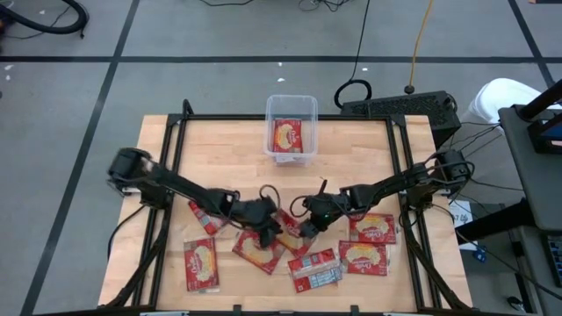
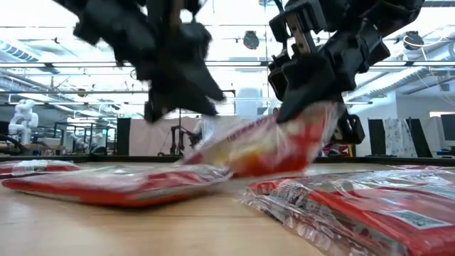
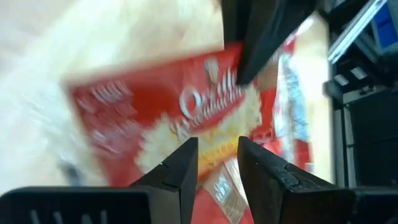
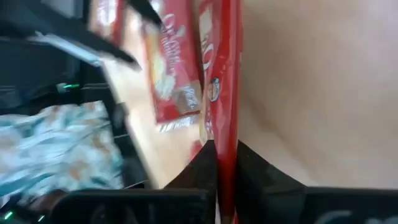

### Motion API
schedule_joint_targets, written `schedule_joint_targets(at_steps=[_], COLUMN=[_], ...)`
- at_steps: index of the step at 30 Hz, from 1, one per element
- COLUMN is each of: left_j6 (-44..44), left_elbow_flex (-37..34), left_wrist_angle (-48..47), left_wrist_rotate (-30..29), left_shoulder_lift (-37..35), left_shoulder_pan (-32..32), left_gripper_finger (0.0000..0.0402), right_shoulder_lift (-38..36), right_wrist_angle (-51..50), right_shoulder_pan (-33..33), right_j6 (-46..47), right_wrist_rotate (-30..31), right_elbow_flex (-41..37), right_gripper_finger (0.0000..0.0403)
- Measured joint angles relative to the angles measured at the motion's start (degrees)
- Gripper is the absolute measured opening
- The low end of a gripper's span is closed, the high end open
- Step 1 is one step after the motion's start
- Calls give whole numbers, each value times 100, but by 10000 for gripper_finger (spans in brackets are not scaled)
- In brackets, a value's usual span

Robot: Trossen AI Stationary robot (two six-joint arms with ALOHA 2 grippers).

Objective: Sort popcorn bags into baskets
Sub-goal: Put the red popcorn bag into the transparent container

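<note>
Several red popcorn bags lie flat on the near half of the wooden table, among them one [image 1: 200, 263] at the left and one [image 1: 364, 257] at the right. The clear basket [image 1: 291, 112] stands at the far edge with one bag [image 1: 287, 136] inside. My right gripper [image 4: 225, 155] is shut on a red bag [image 2: 263, 146] near the table's middle. My left gripper [image 3: 217, 158] hovers just left of it [image 1: 263, 218], above another bag [image 3: 174, 118], open by a narrow gap with nothing between its fingers. My right gripper pinches the bag's upper edge [image 4: 225, 134] between its two fingers, coming slanting down from the table's right. The bag is seen edge-on between the fingers. It hangs tilted, the held end [image 2: 316, 117] raised and the lower end [image 2: 202, 158] down among the other bags.
Loose bags [image 1: 314, 270] [image 1: 373, 228] crowd the near right of the table, and one [image 2: 106, 183] lies close to the low camera. A black frame [image 1: 180, 132] borders the table. The two grippers stand close together; bare wood [image 1: 219, 158] lies toward the far side.
</note>
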Motion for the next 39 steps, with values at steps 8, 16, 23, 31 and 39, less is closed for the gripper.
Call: schedule_joint_targets(at_steps=[8, 16, 23, 31, 39], left_j6=[676, 1218, 1682, 1765, 1895], left_elbow_flex=[-2, -2, -2, -2, -2], left_wrist_angle=[-1919, -3550, -4145, -4218, -4165], left_wrist_rotate=[-922, -2050, -2097, -2067, -1555], left_shoulder_lift=[-2102, -3551, -3975, -3918, -3925], left_shoulder_pan=[50, 175, 625, 1212, 1879], left_gripper_finger=[118, 118, 118, 118, 118], right_shoulder_lift=[-627, -1741, -2262, -2255, -2074], right_wrist_angle=[47, -169, -1469, -1737, -1700], right_shoulder_pan=[-5, -85, -654, -1811, -3148], right_j6=[679, 889, 18, -1344, -1629], right_wrist_rotate=[196, 1999, 2846, 3156, 2391], right_elbow_flex=[-1, 98, 1076, 2140, 2389], right_gripper_finger=[9, 9, 9, 9, 9])
